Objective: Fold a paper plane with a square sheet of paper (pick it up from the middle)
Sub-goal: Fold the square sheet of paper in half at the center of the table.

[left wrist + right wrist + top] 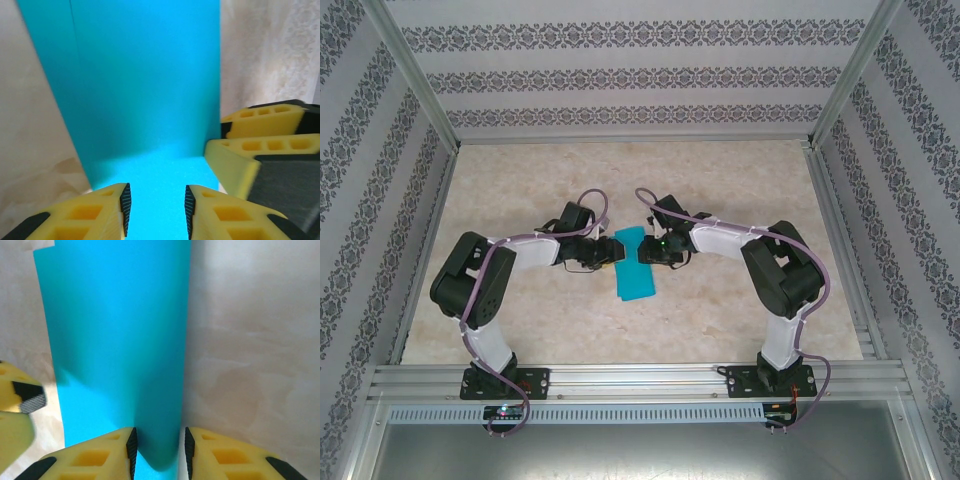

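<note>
- Lying near the middle of the table (520,190), the paper (636,270) shows from above as a narrow cyan strip. Its long side runs away from the arm bases at a slight tilt.
- Both arms bend inward and meet over it. The left gripper (606,252) is at its left edge and the right gripper (645,250) at its right edge, both toward the far end of the strip.
- From the left wrist, the left jaws stand apart. Flat cyan paper shows in the gap between the black pads, and nothing is pinched there.
- A faint straight crease runs lengthwise near the paper's left side in that view.
- Yellow fingers (260,145) of the right gripper sit just beside the paper's right edge.
- From the right wrist, the paper's right edge curls up into a rounded fold that sits between the right jaws.
- Those jaws stand a little apart. One pad looks to be against the fold and a thin gap shows at the other, so I cannot tell whether they grip it.
- A left-gripper fingertip (22,400) shows at the left border of that view, just beside the paper.
</note>
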`<action>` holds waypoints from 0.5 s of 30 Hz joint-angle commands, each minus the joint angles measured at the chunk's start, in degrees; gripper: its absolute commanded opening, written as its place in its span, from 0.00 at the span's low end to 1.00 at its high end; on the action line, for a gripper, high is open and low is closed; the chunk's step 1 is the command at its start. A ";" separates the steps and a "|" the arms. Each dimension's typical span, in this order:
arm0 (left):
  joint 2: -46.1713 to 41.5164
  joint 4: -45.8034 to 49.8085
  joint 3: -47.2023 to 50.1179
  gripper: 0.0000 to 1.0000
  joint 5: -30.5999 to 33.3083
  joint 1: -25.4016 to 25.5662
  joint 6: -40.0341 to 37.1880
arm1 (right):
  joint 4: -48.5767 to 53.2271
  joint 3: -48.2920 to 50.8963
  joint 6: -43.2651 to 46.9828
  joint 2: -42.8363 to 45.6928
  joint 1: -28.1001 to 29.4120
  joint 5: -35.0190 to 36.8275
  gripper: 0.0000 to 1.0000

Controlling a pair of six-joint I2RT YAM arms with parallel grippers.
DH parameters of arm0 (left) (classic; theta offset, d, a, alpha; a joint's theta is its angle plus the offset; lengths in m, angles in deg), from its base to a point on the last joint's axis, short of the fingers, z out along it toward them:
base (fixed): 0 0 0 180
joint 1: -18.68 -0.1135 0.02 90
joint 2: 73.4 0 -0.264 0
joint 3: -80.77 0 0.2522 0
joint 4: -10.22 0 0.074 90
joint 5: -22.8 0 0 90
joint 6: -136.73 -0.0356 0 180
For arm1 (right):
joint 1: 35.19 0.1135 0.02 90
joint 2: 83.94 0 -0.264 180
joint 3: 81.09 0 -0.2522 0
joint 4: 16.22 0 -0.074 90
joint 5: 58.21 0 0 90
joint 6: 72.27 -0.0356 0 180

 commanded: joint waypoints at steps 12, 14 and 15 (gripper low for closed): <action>-4.22 7.19 -3.60 0.39 2.05 0.92 -4.59 | 3.52 -0.36 5.53 0.59 -1.15 -0.83 0.29; -4.55 8.13 -3.79 0.40 2.80 0.90 -5.22 | 4.39 -0.80 6.55 0.58 -1.13 -0.60 0.29; -4.68 8.46 -3.88 0.40 2.95 0.84 -5.42 | 4.87 -1.06 6.93 0.59 -1.13 -0.42 0.29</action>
